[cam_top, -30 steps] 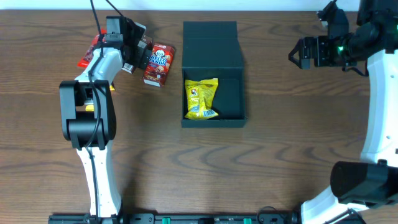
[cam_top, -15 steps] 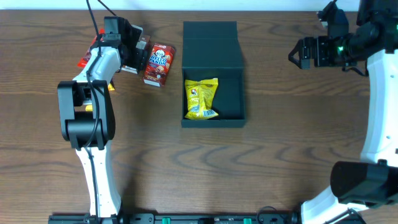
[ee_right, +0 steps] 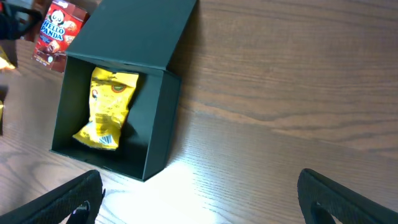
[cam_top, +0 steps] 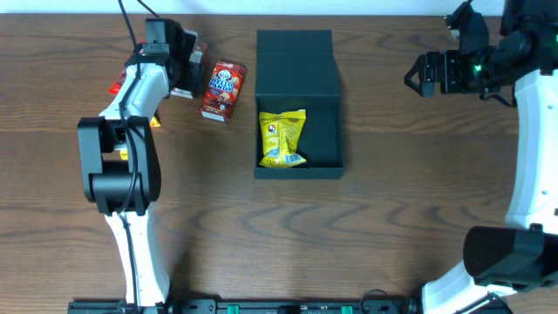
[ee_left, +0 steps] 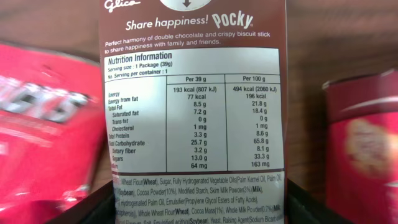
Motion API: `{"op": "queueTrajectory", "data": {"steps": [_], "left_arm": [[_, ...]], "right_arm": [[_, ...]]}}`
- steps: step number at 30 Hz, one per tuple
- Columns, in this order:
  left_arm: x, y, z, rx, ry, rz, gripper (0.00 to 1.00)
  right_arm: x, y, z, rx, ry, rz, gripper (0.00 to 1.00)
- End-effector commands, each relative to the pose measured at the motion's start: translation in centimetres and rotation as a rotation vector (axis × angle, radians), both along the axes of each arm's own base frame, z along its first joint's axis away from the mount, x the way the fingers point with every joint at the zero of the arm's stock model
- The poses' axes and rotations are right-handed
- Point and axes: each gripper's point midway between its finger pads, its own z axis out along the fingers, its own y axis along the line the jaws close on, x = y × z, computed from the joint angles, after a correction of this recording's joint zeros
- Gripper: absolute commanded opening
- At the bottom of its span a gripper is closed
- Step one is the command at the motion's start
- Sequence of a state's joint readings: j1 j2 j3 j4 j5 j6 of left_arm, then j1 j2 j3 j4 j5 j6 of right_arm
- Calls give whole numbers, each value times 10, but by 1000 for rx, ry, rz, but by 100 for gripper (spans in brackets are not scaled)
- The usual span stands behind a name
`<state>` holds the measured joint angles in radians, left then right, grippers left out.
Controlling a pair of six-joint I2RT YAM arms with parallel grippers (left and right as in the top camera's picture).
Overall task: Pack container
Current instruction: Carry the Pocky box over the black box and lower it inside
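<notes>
Though one yellow packet (cam_top: 282, 138) sits in the container (cam_top: 324, 131), far-left snacks (cam_top: 223, 89) lie unpacked (right gripper (ee_right: 199, 196) spread empty; left gripper (cam_top: 181, 63) grip untellable).

Items on the worktop (cam_top: 392, 218), by kind: one container (cam_top: 296, 61); three yellow snack packets (cam_top: 283, 138); one Hello Panda box (cam_top: 223, 89); one Pocky packet (ee_left: 193, 93); one red packet (ee_left: 43, 137). That makes six snack items, of four different kinds. Tools: two, the left tool (cam_top: 183, 66) and the right tool (cam_top: 416, 75).
</notes>
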<state>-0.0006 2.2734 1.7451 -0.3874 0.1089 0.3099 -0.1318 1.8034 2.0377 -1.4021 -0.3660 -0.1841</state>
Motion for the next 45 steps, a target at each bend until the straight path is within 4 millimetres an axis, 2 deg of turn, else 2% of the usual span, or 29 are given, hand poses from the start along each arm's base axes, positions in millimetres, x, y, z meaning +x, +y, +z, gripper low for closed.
{"op": "queueTrajectory", "data": {"steps": [1,4,7,9,10,14,17,22,27,31,38,45], "left_arm": [[4,0,45,-21,-78,42,67],[3,-1,69,-50,-114,76,67],[-5,-8,100,-67,-141,81,67],[-17,-21,119,-71,-139,59,66],[-27,-33,130,-87,-129,55,64],[-56,-74,143,-141,-68,53,63],[-83,-112,141,-180,15,54,64],[-134,-178,125,-211,170,47,65],[-168,-233,123,-225,209,4,65],[-185,-256,122,-204,198,53,66],[-207,-289,114,-237,206,139,65],[-218,-307,73,-220,266,232,61]], "right_arm": [[-2,-1,5,5,-7,-16,99],[-2,-3,4,-3,-8,-17,99],[-3,-16,1,-69,2,-48,99],[-3,-26,0,-113,7,-75,99],[-3,-31,0,-124,6,-87,99],[-4,-41,0,-126,6,-111,99],[-5,-49,0,-126,9,-131,99],[-7,-66,0,-126,10,-174,99],[-9,-83,0,-126,11,-216,99],[-10,-90,0,-125,12,-235,99],[-9,-90,1,-121,8,-235,99],[-9,-88,1,-112,4,-231,99]]}}
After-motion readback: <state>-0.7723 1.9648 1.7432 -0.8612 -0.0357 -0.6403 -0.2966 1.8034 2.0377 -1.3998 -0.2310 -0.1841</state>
